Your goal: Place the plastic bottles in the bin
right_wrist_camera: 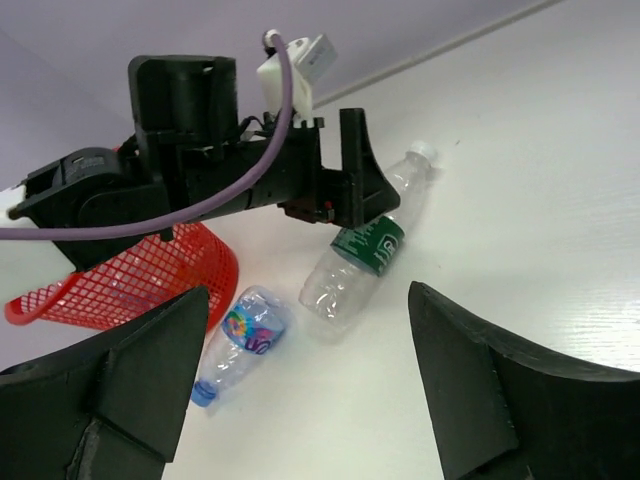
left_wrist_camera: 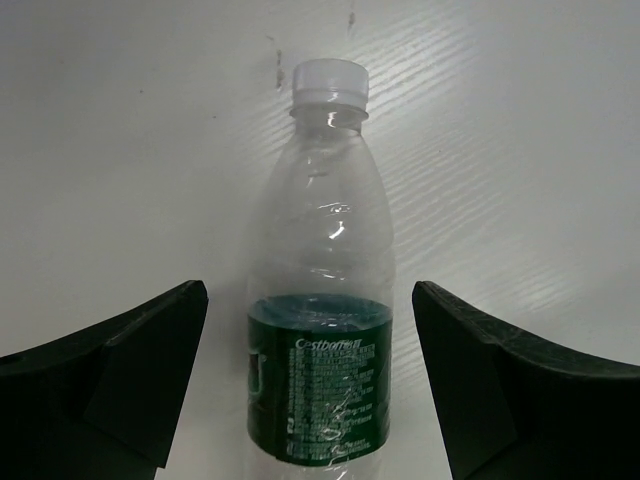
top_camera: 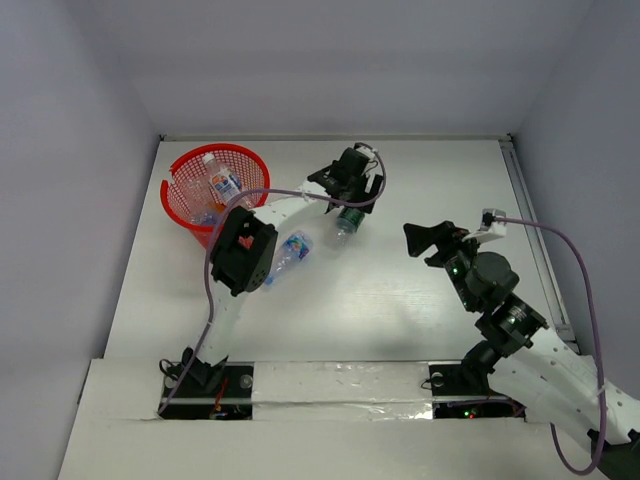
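Right now the left fingers (left_wrist_camera: 130,370) are spread wide on either side of the green-labelled bottle (left_wrist_camera: 318,340). A gap shows on both sides, so they touch nothing. That bottle is clear with a white cap and lies flat on the white surface (top_camera: 400,320).

From above, it sits toward the far side of the surface near the middle, to the right of the bin (top_camera: 215,148) and partly under the left wrist. A blue-labelled bottle (top_camera: 288,252) lies on its side nearer, just beside the elbow of the left arm (top_camera: 240,258), between the bin and the green-labelled bottle. The right wrist view shows its blue cap.

The bin stands at the far left. A white-capped bottle (top_camera: 222,184) with an orange and blue label rests inside it, leaning. More may lie beneath it, but through the mesh I cannot tell.

The right fingers (right_wrist_camera: 480,390) are also wide apart and hold nothing. They hover over the right part of the surface, well apart from both loose bottles.
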Available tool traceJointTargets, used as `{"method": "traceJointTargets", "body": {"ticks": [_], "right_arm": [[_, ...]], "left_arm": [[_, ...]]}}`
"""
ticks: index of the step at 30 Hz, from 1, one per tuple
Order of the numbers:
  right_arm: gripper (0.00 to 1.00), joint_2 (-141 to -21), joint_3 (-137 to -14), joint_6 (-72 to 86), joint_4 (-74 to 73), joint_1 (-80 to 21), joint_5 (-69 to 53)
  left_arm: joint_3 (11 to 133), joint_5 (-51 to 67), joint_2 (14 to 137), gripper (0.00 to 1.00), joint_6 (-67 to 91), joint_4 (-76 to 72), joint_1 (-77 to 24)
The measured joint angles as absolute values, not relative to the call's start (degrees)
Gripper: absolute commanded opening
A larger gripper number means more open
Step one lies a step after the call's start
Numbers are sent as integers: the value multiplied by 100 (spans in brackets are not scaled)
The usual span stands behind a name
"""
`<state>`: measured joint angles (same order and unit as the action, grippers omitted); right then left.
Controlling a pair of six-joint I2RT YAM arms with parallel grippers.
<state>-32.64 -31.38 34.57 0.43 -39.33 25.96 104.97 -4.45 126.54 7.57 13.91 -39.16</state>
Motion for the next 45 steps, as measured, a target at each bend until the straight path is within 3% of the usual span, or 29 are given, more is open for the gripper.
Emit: {"method": "traceJointTargets", "body": {"ticks": [4, 5, 6, 10, 14, 18, 21, 25, 26, 28, 29, 30, 33, 39, 45], "right_arm": [[87, -3301, -3068, 3498, -3, -3933, 2554], [87, -3319, -3059, 3507, -1, -3933, 2545], [87, -3352, -3050, 3520, -3, -3933, 2536], [83, -3520, -3046, 3544, 8, -3933, 2414], [71, -3688, -3017, 3568, 45, -3933, 2270], [42, -3760, -3013, 3570, 117, -3933, 2121], [31, -3929, -3015, 3583, 255, -3933, 1938], [29, -4414, -3015, 3627, 543, -3953, 1616], [30, -4595, -3015, 3667, 624, -3988, 1557], [44, -4989, -3015, 3776, 836, -4152, 1492], [53, -5183, -3024, 3811, 913, -4252, 1472], [74, -5430, -3057, 3881, 978, -4379, 1461], [98, -6477, -3463, 4062, 1127, -4718, 1424], [100, -8648, -4781, 4488, 1367, -4921, 1299], [100, -10022, -5874, 4816, 1334, -4921, 1214]], "left_arm": [[10702, -377, 12975, 76, 672, 1468, -4001], [10722, -346, 13045, 71, 657, 1470, -4001], [10733, -333, 13113, 59, 644, 1476, -3999], [10796, -301, 13222, 41, 620, 1354, -3977], [10807, -183, 13218, 36, 648, 1288, -3968], [10969, -67, 13150, 30, 705, 1280, -3964], [11203, 14, 12903, 31, 746, 1271, -3964], [11413, 51, 12121, 31, 775, 1258, -3913], [11437, 49, 11834, 31, 784, 1232, -3889], [11437, 30, 11242, 31, 810, 1179, -3769], [11421, 12, 10901, 31, 843, 1133, -3664], [11345, -14, 10541, 31, 884, 1039, -3520], [10930, -123, 9476, 31, 1041, 753, -2941], [9472, -672, 7655, 31, 1321, 224, -1933], [8173, -1087, 6943, 30, 1382, 27, -1525]]}}
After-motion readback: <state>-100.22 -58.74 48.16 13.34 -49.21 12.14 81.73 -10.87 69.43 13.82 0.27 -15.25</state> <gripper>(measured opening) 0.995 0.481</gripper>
